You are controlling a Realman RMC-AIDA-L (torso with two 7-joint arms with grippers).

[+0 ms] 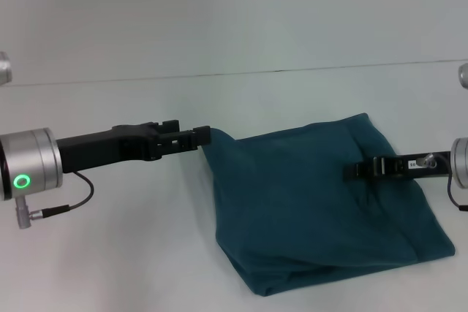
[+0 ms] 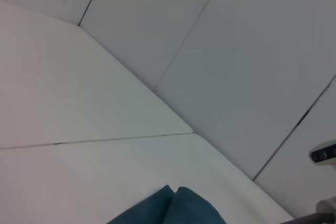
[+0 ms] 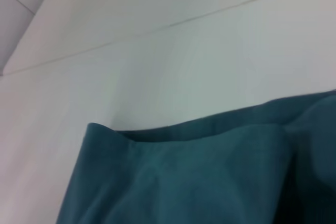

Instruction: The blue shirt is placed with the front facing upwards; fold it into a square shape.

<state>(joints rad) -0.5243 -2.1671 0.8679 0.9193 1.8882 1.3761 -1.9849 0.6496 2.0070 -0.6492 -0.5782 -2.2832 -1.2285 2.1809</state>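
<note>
It looks like a lab or test bench. A plain white table point(image 1: 110, 253) meets bare white wall panels point(image 2: 236, 51) (seams visible), without household furnishings.

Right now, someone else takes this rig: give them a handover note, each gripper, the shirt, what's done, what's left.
Left gripper: open at the blue shirt's left far corner, holding nothing.
Right gripper: reaching in from the right over the shirt's right half, low on the cloth; it is closing its grip on the fabric.
Shirt: on the white table, right of centre, already folded into a rough, uneven block with only plain fabric showing; no print visible. Near edge is bunched and rounded.
Done: main folds.
Left: probably square the corners, flatten the near edge, release the right gripper.
</note>
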